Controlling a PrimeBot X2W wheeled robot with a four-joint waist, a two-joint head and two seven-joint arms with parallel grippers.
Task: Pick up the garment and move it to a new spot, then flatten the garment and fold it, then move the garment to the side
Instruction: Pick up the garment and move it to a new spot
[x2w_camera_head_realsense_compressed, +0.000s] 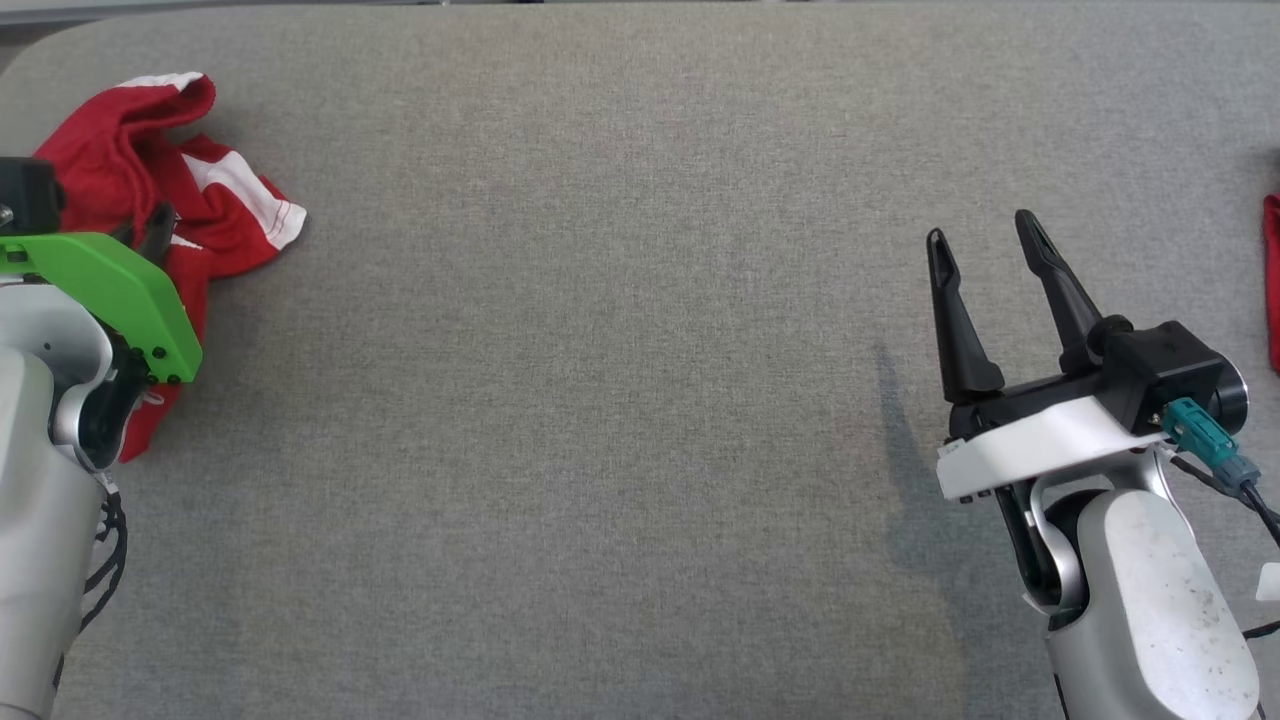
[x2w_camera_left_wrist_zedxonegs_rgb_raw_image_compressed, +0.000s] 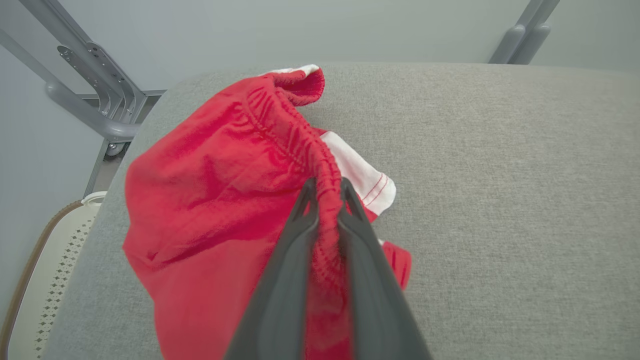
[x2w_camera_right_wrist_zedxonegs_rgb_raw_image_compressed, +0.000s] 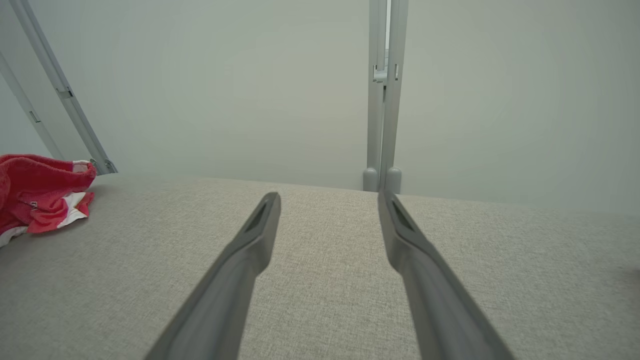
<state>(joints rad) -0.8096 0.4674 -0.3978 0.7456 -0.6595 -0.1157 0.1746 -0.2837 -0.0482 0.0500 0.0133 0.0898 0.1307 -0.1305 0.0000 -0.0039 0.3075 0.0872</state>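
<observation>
A crumpled red garment (x2w_camera_head_realsense_compressed: 150, 170) with white trim lies at the far left of the grey table (x2w_camera_head_realsense_compressed: 620, 400). My left gripper (x2w_camera_left_wrist_zedxonegs_rgb_raw_image_compressed: 327, 192) is shut on the gathered elastic waistband of the garment (x2w_camera_left_wrist_zedxonegs_rgb_raw_image_compressed: 210, 200), which bunches between the two dark fingers. In the head view the left gripper (x2w_camera_head_realsense_compressed: 155, 235) is mostly hidden behind its green wrist cover. My right gripper (x2w_camera_head_realsense_compressed: 985, 240) hovers open at the right side of the table, with nothing between its fingers (x2w_camera_right_wrist_zedxonegs_rgb_raw_image_compressed: 257, 235). The garment (x2w_camera_right_wrist_zedxonegs_rgb_raw_image_compressed: 40, 192) also appears far left in the right wrist view.
A strip of another red cloth (x2w_camera_head_realsense_compressed: 1271, 280) shows at the right edge. A pale perforated basket (x2w_camera_left_wrist_zedxonegs_rgb_raw_image_compressed: 35, 280) sits below the table's left end. Grey metal frame legs (x2w_camera_left_wrist_zedxonegs_rgb_raw_image_compressed: 95, 85) stand behind the table.
</observation>
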